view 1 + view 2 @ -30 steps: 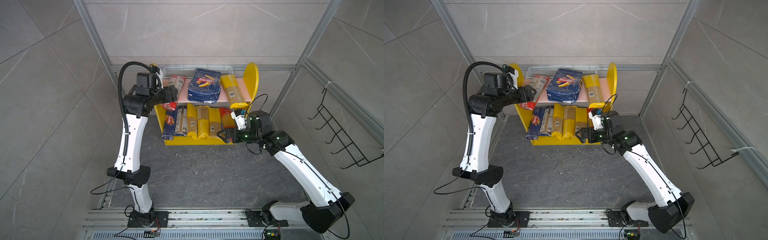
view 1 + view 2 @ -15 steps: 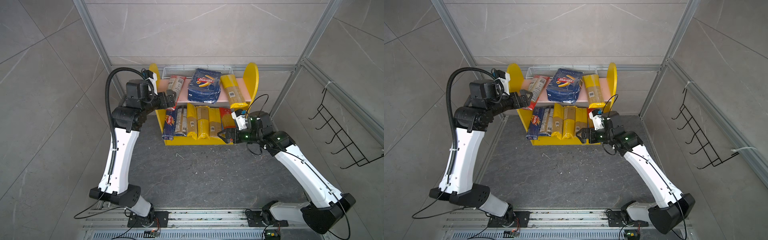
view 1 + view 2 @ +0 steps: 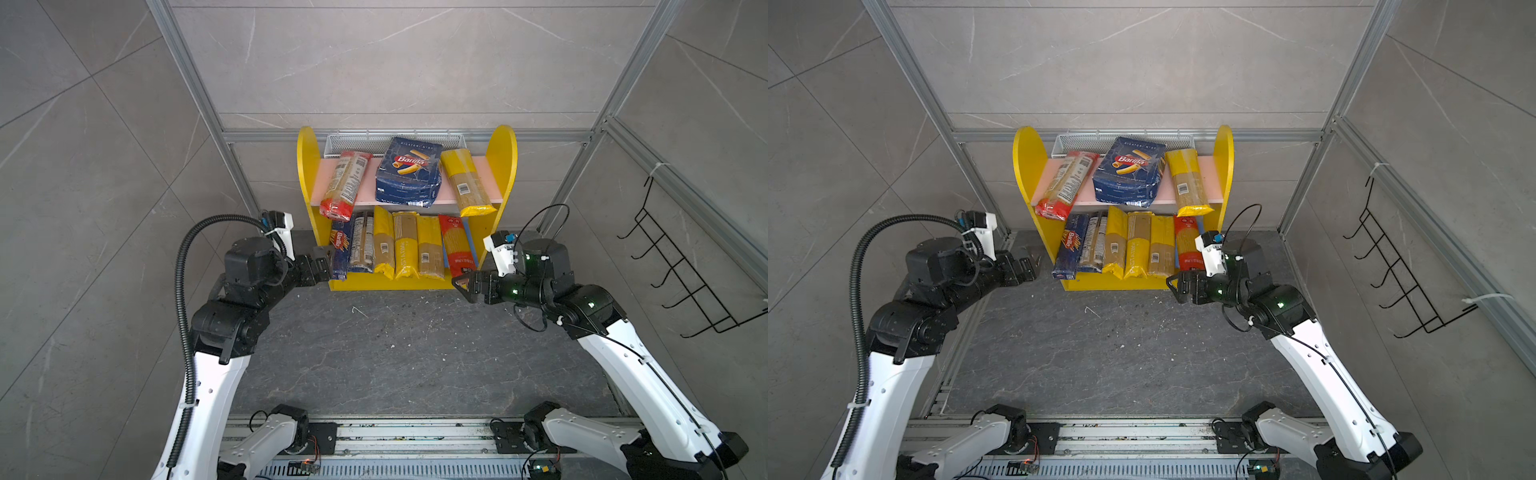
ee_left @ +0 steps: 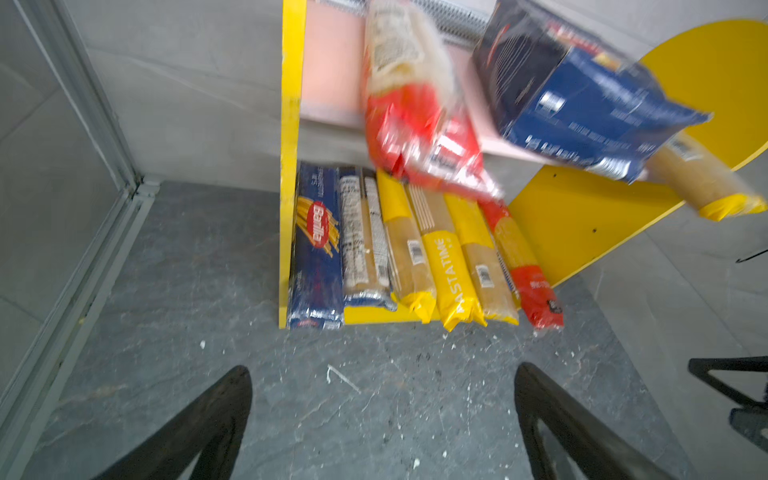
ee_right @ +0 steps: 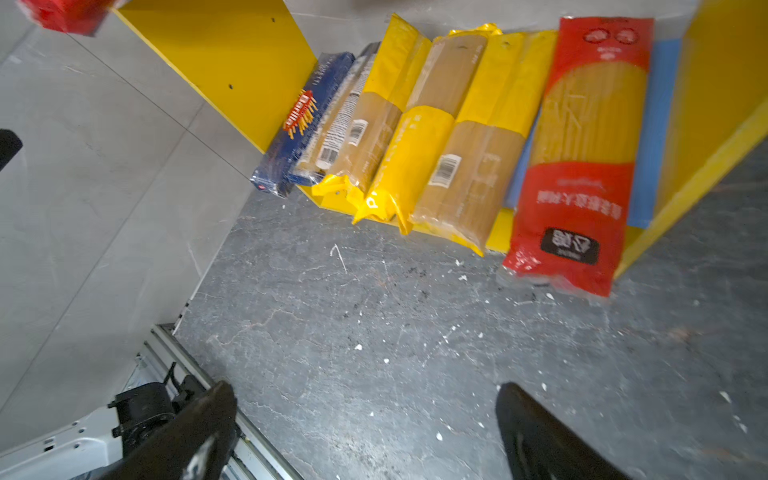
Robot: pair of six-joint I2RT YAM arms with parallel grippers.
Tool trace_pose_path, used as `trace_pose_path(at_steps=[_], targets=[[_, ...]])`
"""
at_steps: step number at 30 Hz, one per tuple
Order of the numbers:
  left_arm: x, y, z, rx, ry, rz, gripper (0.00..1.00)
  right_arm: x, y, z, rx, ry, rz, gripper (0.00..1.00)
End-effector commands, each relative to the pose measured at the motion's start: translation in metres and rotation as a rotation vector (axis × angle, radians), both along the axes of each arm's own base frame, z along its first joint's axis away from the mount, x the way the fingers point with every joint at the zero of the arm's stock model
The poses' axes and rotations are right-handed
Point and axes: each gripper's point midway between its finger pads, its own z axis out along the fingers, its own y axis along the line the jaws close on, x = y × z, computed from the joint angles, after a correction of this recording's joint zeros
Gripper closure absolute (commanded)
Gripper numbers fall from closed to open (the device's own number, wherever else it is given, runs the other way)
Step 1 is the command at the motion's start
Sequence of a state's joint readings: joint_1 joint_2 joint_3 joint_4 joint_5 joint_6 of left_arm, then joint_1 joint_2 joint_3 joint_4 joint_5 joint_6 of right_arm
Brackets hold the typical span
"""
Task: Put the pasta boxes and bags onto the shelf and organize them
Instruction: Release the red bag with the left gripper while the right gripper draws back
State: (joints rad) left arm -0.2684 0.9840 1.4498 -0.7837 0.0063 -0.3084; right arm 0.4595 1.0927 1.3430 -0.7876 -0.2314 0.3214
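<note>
The shelf (image 3: 306, 174) stands against the back wall. On its pink upper board lie a red-ended spaghetti bag (image 3: 347, 185), the wide Barilla rigatoni pack (image 3: 409, 172) and a yellow-ended bag (image 3: 465, 183). The lower board holds the narrow Barilla box (image 3: 340, 249), a dark-ended bag (image 3: 361, 245), three yellow bags (image 3: 405, 249) and a red bag (image 3: 457, 245), all jutting past the front edge. My left gripper (image 3: 322, 259) (image 4: 382, 374) hangs open and empty by the shelf's left front corner. My right gripper (image 3: 463, 284) (image 5: 365, 388) is open and empty off the right front corner.
A black wire hook rack (image 3: 685, 270) hangs on the right wall. Aluminium frame posts (image 3: 187, 70) run up both back corners. The arms' base rail (image 3: 415, 436) crosses the front. Dark stone floor (image 3: 395, 353) lies between the arms and the shelf.
My left arm has drawn back and down from the upper board's left end to a spot beside the shelf. The red-ended bag stays on the upper board. The right arm has moved a little.
</note>
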Motion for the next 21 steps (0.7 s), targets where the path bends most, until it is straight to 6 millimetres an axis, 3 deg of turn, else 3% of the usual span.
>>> trace_pose_path(at_steps=[1,8,14,18,21], targets=[[0.006,0.004,-0.03,-0.007,0.033,0.041,0.0,-0.006,-0.027,-0.031,-0.104,0.058,-0.107,0.0],[0.012,0.014,-0.101,0.001,0.103,0.118,0.0,-0.014,-0.047,-0.072,-0.154,0.119,-0.198,0.0],[0.015,0.05,-0.154,0.079,0.103,0.317,0.0,-0.01,-0.072,-0.106,-0.238,0.151,-0.338,0.0],[0.023,0.063,-0.174,0.1,0.066,0.4,0.0,-0.004,-0.1,-0.122,-0.323,0.121,-0.481,0.0],[0.036,0.061,-0.189,0.115,0.03,0.401,0.0,0.0,-0.121,-0.132,-0.385,0.088,-0.589,0.0]])
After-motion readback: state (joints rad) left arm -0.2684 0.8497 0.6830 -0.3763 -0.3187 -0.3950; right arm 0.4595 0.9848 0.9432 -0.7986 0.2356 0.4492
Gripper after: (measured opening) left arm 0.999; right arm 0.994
